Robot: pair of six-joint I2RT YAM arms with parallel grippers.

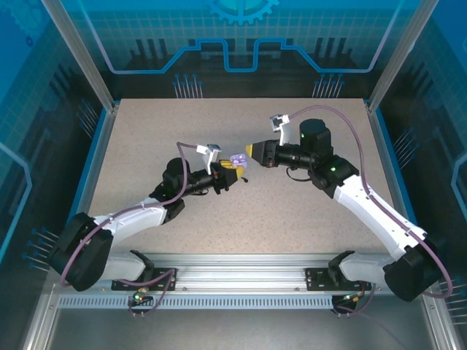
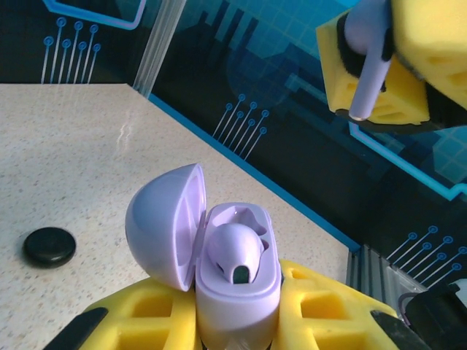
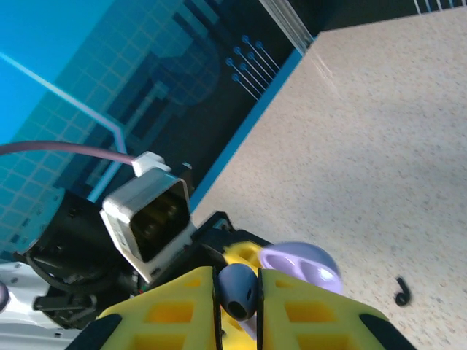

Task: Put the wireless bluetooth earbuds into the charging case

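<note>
Left end effector (image 2: 237,328) clamped on the lavender charging case (image 2: 237,295), lid (image 2: 164,219) swung open. One lavender earbud (image 2: 235,251) sits in the case's well. Right end effector (image 2: 379,58) pinches a second lavender earbud (image 2: 368,76), stem down, near the case and clear of it. Black round case (image 2: 48,246) on the tabletop (image 1: 146,146), left of the charging case. Black earbud (image 3: 400,292) lies on the tabletop beside it.

Earbud (image 2: 232,251) inside the case (image 2: 238,302)
</note>
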